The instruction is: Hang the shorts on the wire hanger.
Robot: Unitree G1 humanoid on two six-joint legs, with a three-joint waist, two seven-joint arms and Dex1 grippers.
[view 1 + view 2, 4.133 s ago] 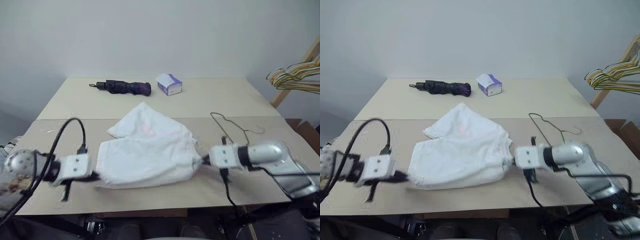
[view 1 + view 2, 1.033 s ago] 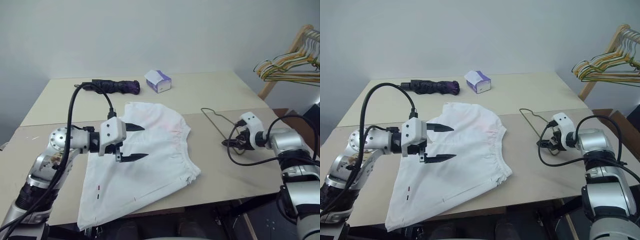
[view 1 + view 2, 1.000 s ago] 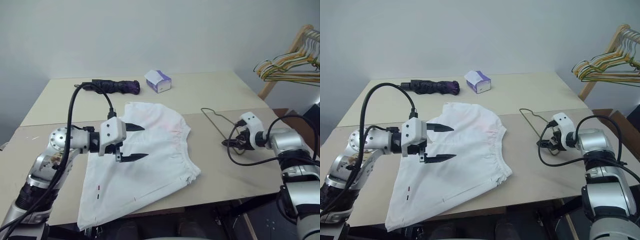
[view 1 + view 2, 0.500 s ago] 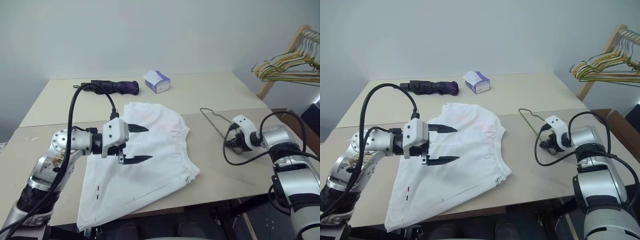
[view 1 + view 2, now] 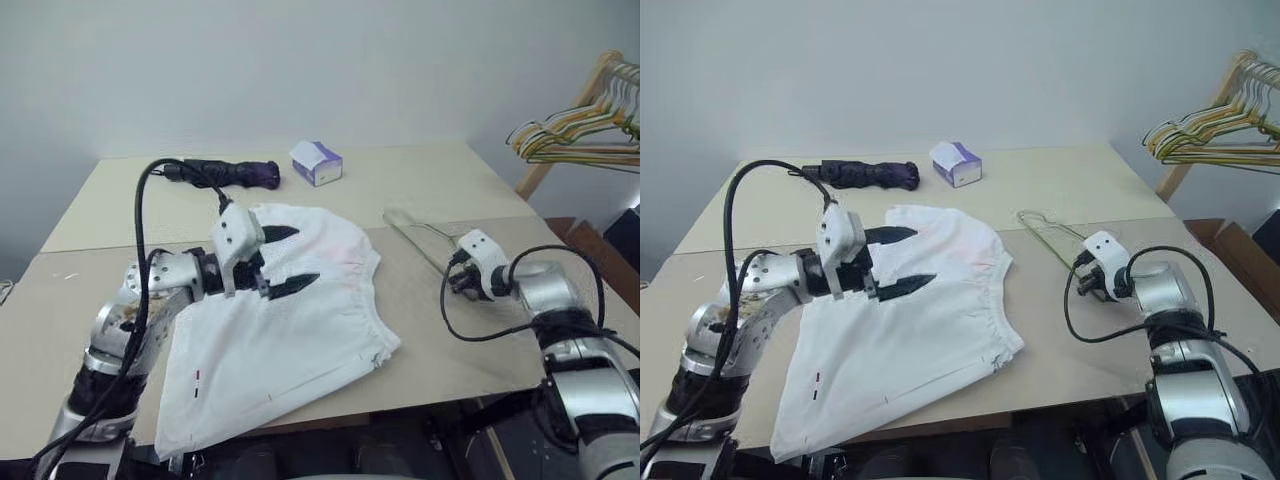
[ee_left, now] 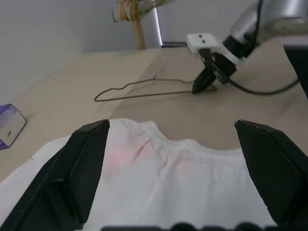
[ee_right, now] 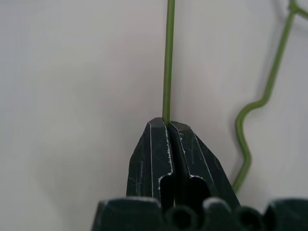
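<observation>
The wire hanger (image 5: 1052, 232) lies on the right part of the table (image 5: 1060, 180), just right of the shorts (image 5: 910, 330), which are spread flat near the table's front edge. The right gripper (image 7: 172, 126) is pinched tight on the hanger's straight bar, so the step in hand looks like picking up the hanger; next it likely needs lifting and bringing toward the shorts. The right arm reaches in from the right, angled down. The left gripper (image 5: 285, 257) hovers over the shorts, level, its 2 fingers spread wide and empty.
</observation>
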